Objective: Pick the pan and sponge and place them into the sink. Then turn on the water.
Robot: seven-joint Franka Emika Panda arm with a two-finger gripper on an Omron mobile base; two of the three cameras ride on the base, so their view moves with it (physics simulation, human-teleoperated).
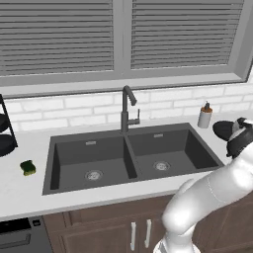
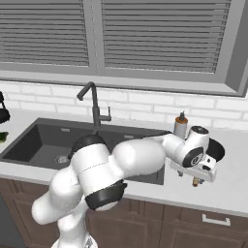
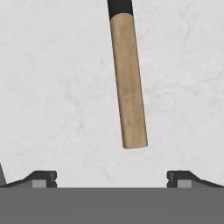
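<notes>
hand (image 3: 112, 177) open above pan (image 3: 127, 78) handle, pan body cropped

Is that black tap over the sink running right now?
Off: no water falls from the faucet, and both sink basins look dry.

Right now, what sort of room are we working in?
A home kitchen, most likely: a dark grey double-basin sink with a tall gooseneck faucet set in a white stone counter, brown wooden cabinets below, white tile behind.
</notes>
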